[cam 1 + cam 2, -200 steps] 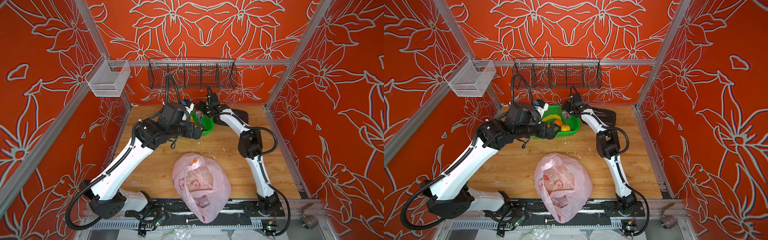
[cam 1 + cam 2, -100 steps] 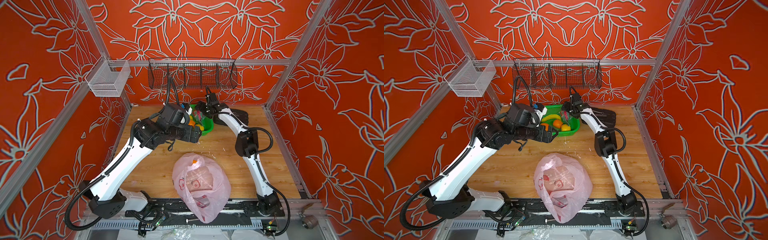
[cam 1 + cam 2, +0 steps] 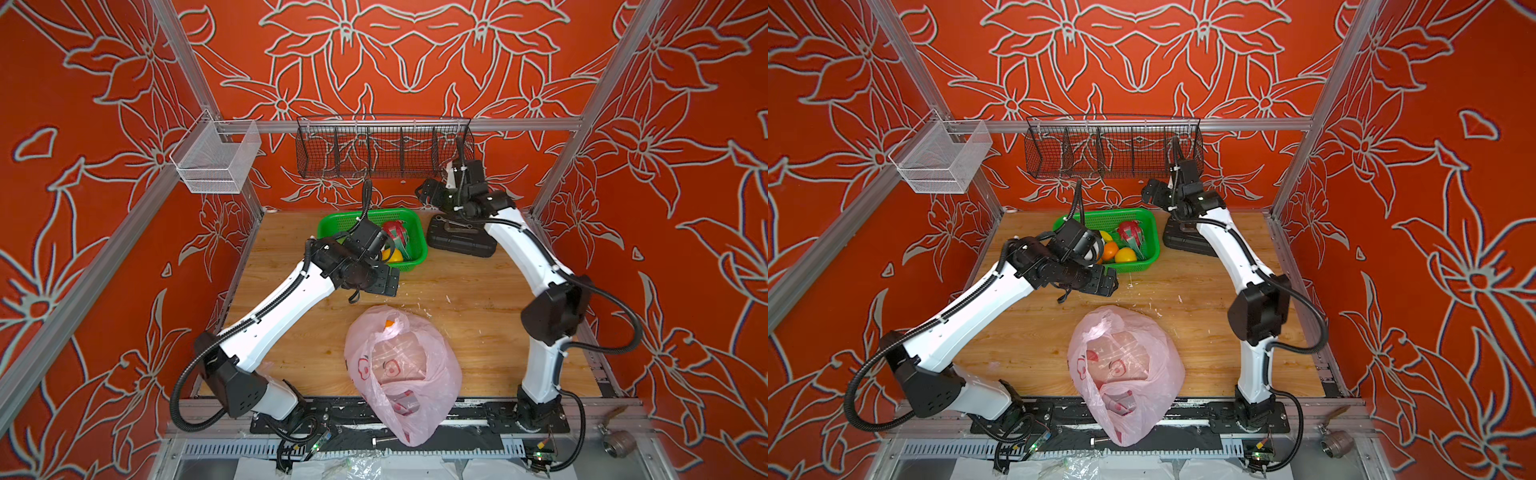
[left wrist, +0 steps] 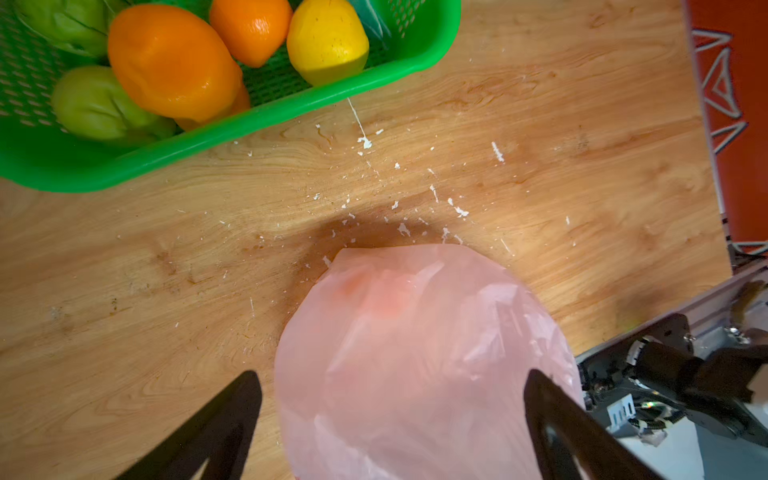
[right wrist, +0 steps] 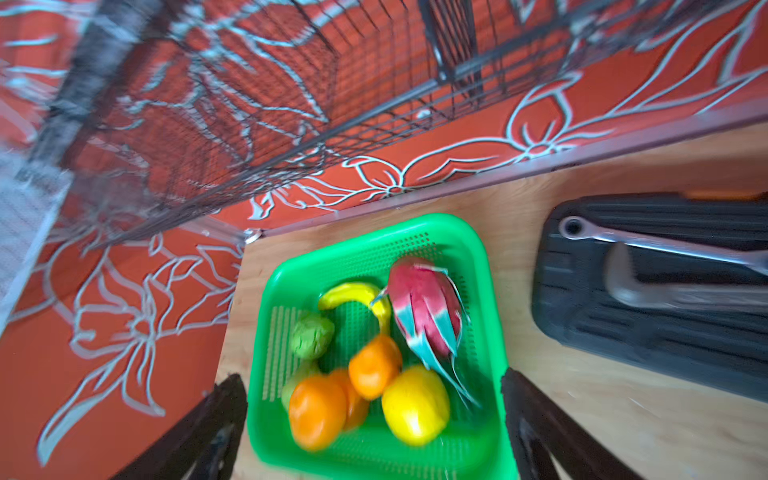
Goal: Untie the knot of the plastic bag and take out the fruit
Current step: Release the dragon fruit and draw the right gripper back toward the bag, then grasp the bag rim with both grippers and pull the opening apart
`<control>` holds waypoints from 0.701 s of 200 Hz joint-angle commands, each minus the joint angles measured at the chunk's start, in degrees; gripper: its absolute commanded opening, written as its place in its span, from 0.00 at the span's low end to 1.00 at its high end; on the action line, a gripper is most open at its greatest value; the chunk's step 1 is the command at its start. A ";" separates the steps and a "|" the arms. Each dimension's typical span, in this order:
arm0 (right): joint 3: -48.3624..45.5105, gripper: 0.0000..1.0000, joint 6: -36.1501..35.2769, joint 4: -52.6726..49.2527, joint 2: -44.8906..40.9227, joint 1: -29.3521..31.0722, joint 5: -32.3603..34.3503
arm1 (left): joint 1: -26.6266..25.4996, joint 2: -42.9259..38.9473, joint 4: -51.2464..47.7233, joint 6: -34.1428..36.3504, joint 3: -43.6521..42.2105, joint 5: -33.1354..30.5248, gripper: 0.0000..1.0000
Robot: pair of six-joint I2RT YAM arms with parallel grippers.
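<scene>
The pale-pink plastic bag [image 3: 401,370] [image 3: 1125,370] lies at the table's front edge, its mouth loose, and no knot shows. An orange patch [image 3: 389,323] shows at its far end. Other fruit sits in the green basket [image 3: 417,232] [image 3: 1152,232]: a dragon fruit [image 5: 424,307], a yellow fruit [image 5: 415,405], oranges [image 4: 170,62] and green ones [image 4: 91,104]. My left gripper [image 3: 386,282] [image 4: 392,380] hovers open between basket and bag, nothing between its fingers. My right gripper [image 3: 426,193] [image 5: 374,378] is open and empty, raised behind the basket.
A black case [image 3: 461,241] with a wrench [image 5: 665,249] on it lies right of the green basket. A yellow banana [image 5: 353,293] is in the basket. A black wire basket [image 3: 384,149] and a white mesh basket [image 3: 216,166] hang on the rails. White scraps dot the wood.
My right gripper has lifted off the green basket toward the back right, its jaws wider. My left gripper has drawn back from the basket toward the bag.
</scene>
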 commanded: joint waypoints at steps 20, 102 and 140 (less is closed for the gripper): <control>-20.72 0.97 -9.04 -4.44 -19.92 0.69 -7.34 | 0.77 7.03 -1.60 4.26 -1.02 2.78 0.97; -50.05 0.90 -20.37 -16.16 -49.53 18.20 -7.88 | 1.42 13.17 4.27 2.12 -6.39 6.81 0.98; -56.91 0.97 -23.64 -14.41 -50.97 27.03 -1.43 | 2.19 13.85 5.47 1.96 -6.38 5.34 0.99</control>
